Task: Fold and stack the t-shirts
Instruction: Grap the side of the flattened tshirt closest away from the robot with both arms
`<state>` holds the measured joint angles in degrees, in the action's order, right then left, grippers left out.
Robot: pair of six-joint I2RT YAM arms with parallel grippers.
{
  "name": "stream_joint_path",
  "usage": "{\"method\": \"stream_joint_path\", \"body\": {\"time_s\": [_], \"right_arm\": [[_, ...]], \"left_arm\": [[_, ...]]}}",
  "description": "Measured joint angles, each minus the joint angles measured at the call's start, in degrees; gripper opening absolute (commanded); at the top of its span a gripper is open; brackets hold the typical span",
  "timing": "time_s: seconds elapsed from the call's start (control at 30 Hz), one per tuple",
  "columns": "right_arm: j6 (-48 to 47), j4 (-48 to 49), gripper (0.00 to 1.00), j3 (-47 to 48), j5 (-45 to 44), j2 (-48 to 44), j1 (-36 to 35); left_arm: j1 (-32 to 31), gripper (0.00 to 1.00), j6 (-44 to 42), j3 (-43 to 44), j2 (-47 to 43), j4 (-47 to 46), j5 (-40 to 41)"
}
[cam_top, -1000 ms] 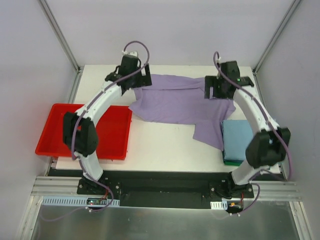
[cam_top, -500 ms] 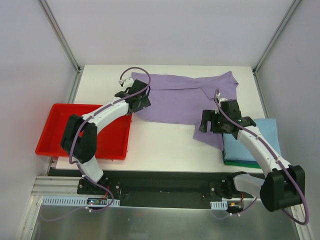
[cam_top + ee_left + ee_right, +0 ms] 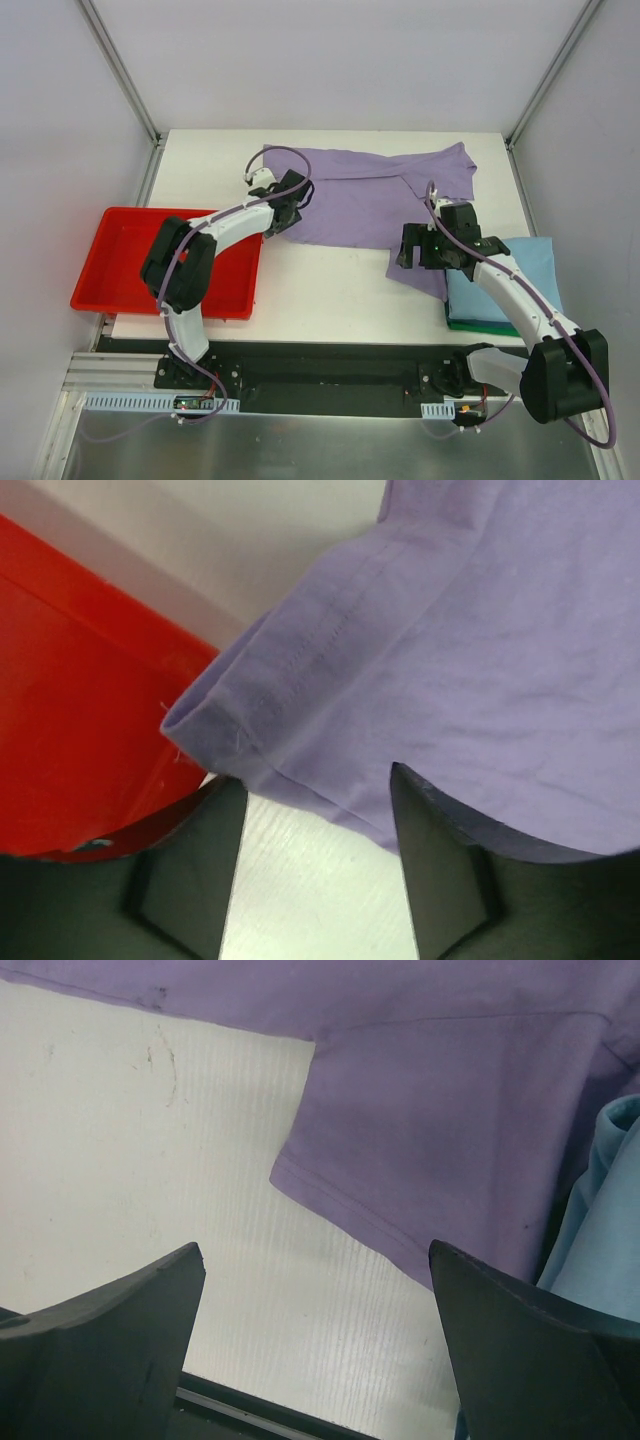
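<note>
We begin folding the purple shirt [image 3: 370, 200]; left end effector [image 3: 315, 777] half-spread over its hem corner by the red tray, seemingly not pinching; right end effector [image 3: 315, 1250] spread wide; next, both must pinch cloth.

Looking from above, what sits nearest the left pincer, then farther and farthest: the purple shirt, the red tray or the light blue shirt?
1. Purple shirt, its edge right at the left pincer.
2. Red tray, close by on the left.
3. Light blue shirt, far over on the right side.
</note>
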<state>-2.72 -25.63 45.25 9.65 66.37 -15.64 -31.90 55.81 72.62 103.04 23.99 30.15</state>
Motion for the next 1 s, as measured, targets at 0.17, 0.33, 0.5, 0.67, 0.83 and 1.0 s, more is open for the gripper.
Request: {"method": "stream_joint_path", "body": {"time_s": [0.17,0.33,0.5,0.67,0.83,1.0], "right_arm": [[-0.4,0.0,0.96,-0.2,-1.0,0.0,0.0],[-0.5,0.0,0.96,-0.2,-1.5,-0.1,0.0],[-0.6,-0.8,0.96,-0.2,-1.7,-0.2,0.0],[-0.4,-4.2,0.97,-0.3,-2.6,-1.2,-1.6],[1.9,-6.3,0.96,-1.8,-4.4,0.6,-7.5],[6.7,-6.8,0.85,-1.9,-11.0,7.8,-8.2]], "left_arm": [[0.1,0.30,1.7,1.7,3.7,1.9,2.7],[0.1,0.00,2.7,2.8,3.7,3.5,6.3],[0.1,0.00,2.2,4.9,3.7,3.9,7.5],[0.1,0.00,2.1,5.6,3.7,3.9,7.4],[0.1,0.00,1.8,5.6,3.7,4.0,6.8],[0.1,0.00,1.5,5.6,3.7,4.0,5.8]]}}
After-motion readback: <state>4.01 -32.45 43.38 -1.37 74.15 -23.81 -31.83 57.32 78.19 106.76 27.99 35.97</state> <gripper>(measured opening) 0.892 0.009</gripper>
